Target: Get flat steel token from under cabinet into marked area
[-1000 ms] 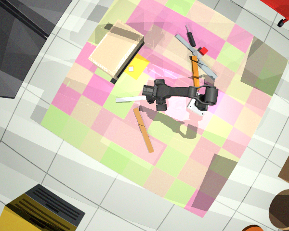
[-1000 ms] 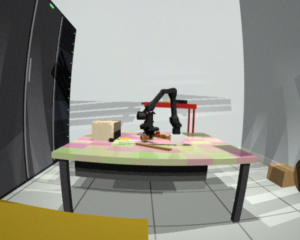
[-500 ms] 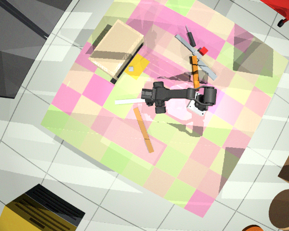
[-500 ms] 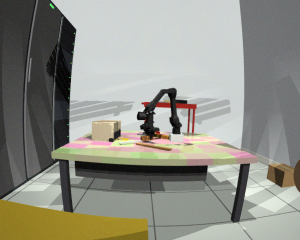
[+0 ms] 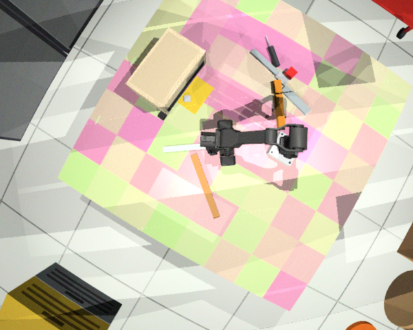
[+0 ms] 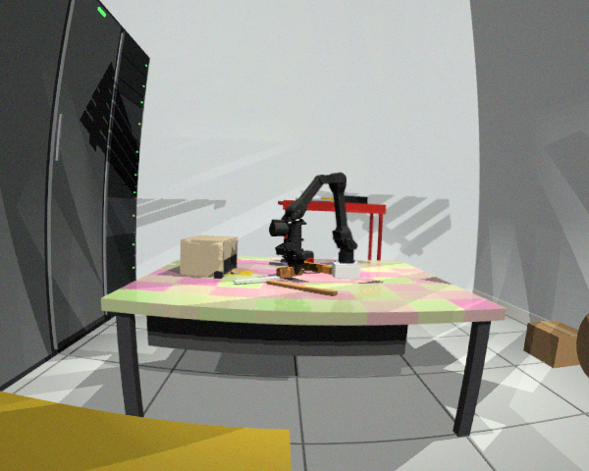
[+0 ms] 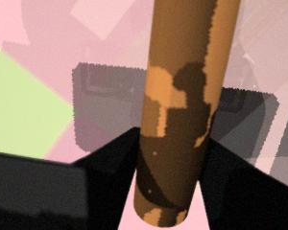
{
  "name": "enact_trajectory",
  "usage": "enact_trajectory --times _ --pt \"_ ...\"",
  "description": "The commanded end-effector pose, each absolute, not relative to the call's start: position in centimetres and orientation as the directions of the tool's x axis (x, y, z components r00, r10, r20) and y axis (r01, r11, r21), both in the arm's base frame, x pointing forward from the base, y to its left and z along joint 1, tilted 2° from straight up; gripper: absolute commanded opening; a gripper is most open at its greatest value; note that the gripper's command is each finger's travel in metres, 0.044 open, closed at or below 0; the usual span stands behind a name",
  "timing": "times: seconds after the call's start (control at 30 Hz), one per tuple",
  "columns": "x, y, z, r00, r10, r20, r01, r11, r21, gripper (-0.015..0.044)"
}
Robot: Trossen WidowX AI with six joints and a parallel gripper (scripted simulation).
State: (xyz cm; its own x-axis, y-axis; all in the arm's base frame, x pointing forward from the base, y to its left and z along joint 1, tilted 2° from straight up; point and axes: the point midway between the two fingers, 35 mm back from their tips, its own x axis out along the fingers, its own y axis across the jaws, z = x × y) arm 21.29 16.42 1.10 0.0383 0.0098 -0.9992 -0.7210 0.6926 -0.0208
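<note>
Token [image 5: 187, 98]: flat on yellow marked area [image 5: 199, 93], just beside cabinet [image 5: 166, 69] | gripper [image 7: 170, 158]: clamped on orange rod [image 7: 182, 96] | risk: released rod may roll into token.

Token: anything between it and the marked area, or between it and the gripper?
Nothing visible. In the top view the token already lies on the yellow marked area, out in front of the cabinet. No object shows between it and the gripper, whose jaws are shut on a rod.
</note>
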Motion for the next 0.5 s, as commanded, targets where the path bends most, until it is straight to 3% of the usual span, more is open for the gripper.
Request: enact_trajectory --times 0.0,0.47 --pt "21.6 17.2 1.6 0.057 0.021 -0.998 -0.719 0.695 -0.026 0.0" --pt "21.1 18.8 1.6 0.056 0.023 -0.998 -0.719 0.695 -0.024 0.0"
